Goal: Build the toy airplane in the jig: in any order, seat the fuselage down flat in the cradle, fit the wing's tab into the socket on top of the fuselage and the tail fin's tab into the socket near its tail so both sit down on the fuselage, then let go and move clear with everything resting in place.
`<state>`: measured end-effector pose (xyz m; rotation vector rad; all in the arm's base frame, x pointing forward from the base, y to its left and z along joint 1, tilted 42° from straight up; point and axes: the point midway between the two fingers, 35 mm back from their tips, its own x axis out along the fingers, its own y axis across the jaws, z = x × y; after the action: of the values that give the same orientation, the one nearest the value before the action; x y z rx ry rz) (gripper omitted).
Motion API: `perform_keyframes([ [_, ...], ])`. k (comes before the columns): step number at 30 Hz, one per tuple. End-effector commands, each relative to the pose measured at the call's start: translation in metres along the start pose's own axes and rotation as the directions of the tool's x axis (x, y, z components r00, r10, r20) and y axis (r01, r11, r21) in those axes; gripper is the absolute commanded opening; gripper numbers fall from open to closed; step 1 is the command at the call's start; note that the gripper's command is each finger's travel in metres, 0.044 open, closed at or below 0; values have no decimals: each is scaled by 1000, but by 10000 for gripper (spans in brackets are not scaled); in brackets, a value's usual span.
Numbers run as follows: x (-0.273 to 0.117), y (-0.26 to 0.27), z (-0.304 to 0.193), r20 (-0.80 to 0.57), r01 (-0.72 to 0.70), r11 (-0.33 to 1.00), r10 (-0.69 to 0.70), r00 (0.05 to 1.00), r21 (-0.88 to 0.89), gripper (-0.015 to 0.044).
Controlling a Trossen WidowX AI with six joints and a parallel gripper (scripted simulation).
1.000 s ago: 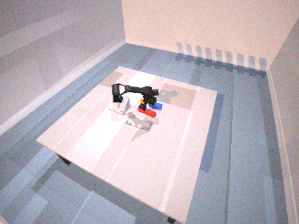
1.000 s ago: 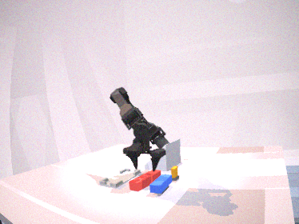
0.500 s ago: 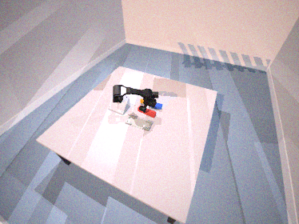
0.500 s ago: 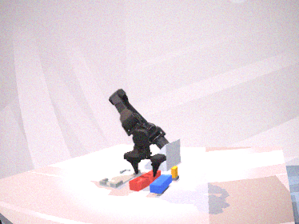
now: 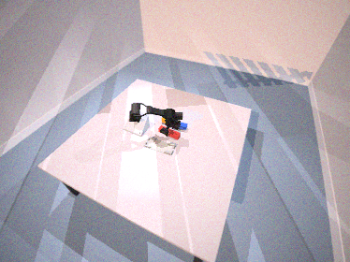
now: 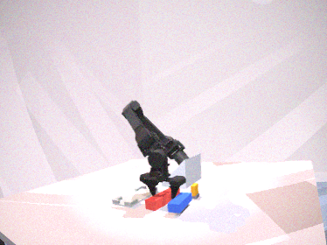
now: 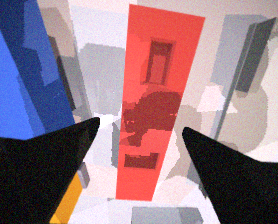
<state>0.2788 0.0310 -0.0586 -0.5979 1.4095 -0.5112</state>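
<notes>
The red fuselage (image 5: 175,135) (image 6: 156,201) (image 7: 162,102) lies on the table beside the jig, both its sockets facing up in the wrist view. My gripper (image 6: 163,196) (image 7: 142,125) is open and empty, with one finger at each side of the fuselage, low above or beside it; the exact height is unclear. The blue wing (image 5: 183,126) (image 6: 179,203) (image 7: 25,80) lies beside the fuselage, left in the wrist view. The orange-yellow tail fin (image 5: 163,121) (image 6: 194,190) (image 7: 67,202) is near the wing. The pale jig (image 5: 169,152) (image 6: 127,200) shows no part seated in it.
A pale grey upright panel (image 6: 193,171) stands behind the parts, near the arm's base. A grey block (image 7: 167,215) shows at the bottom edge of the wrist view. The jig is on the opposite side of the fuselage from the wing. Strong light and shadow patches cross the table (image 5: 154,201).
</notes>
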Motion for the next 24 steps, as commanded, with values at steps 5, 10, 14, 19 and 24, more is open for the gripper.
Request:
perform_keyframes([
  [5,12,-1,-3,-3,6,1000,-6,1000,-8,440],
  [10,12,-1,-3,-3,6,1000,-6,1000,-8,309],
  [14,12,-1,-3,-3,6,1000,-6,1000,-8,204],
  [19,12,-1,-3,-3,6,1000,-6,1000,-8,151],
  [24,12,-1,-3,-3,6,1000,-6,1000,-8,78],
])
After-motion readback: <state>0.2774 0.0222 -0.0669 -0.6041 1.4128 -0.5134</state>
